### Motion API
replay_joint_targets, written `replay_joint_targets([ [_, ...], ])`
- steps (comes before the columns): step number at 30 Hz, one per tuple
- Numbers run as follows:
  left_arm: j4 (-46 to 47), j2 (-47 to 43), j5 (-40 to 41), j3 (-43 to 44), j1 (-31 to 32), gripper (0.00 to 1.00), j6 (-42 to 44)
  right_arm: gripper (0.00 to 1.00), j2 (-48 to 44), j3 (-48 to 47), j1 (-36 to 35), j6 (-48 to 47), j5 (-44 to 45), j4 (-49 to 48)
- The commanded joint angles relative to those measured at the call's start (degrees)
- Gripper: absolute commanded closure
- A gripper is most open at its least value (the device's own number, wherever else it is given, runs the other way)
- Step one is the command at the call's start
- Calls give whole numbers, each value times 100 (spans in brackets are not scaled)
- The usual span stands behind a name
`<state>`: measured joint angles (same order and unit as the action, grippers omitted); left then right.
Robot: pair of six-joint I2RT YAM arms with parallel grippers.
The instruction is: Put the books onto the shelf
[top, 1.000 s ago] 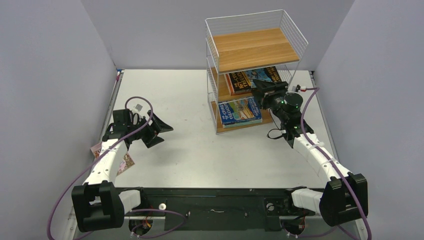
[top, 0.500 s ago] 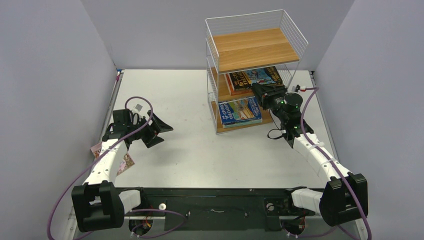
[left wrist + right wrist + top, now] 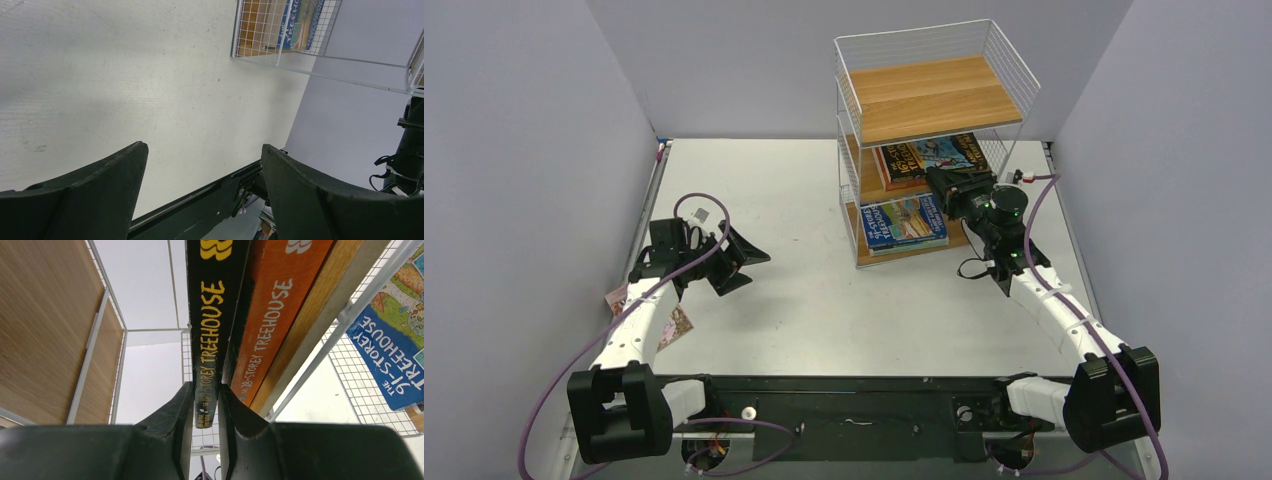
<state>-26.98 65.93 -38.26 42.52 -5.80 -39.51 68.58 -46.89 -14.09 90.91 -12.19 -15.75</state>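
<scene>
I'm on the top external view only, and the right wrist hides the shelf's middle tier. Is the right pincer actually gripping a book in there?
Observer: Yes. The right wrist view shows the right pincer shut on the spine of the black book, the one with yellow lettering.
Operator: What sits against that book?
Observer: The orange book lies flush against it; its spine reads 78-Storey Treehouse.
Operator: Is the left pincer carrying anything?
Observer: No. In the left wrist view the left pincer is open, with only bare table between its fingers.
</scene>
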Motion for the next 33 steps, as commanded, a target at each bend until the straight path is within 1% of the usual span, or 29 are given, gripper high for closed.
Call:
replay_joint_targets([
  [1,93,31,-51,105,-47,18,121,97,-14,-171,-94,-24,29,-256],
  [8,79,33,-51,136,-48,18,126,94,0,-164,-97,-4,27,-262],
  [10,78,21,-52,122,-51,18,127,88,6,-147,-102,0,31,-252],
  [12,77,2,-44,98,-48,18,122,78,3,-142,-103,10,15,-244],
  [14,69,-20,-29,94,-45,18,127,59,-15,-130,-103,14,7,-237],
  [15,65,-19,-35,100,-44,18,118,54,-17,-128,-103,5,2,-232],
  [16,65,-23,-35,105,-48,18,119,45,-32,-127,-103,1,-13,-211],
  [18,50,-33,-23,121,-52,18,133,36,-56,-127,-103,-28,-35,-145],
  [20,7,-37,14,143,-52,18,147,30,-88,-120,-103,-93,-55,-78],
  [24,-57,-75,167,165,-48,18,184,26,-191,-93,-96,-220,-87,55],
  [26,-173,-86,419,175,-50,18,174,25,-237,-152,-107,-427,-114,245],
  [28,-398,-106,852,202,-43,17,204,23,-330,-285,-138,-732,-73,651],
  [29,-485,-111,1197,228,-39,17,232,22,-418,-309,-149,-812,-36,858],
  [30,-690,-121,1374,246,-40,17,257,20,-478,-289,-152,-948,-28,909],
  [33,-1060,-139,2226,387,-43,16,267,19,-794,-151,-146,-1253,-62,1120],
])
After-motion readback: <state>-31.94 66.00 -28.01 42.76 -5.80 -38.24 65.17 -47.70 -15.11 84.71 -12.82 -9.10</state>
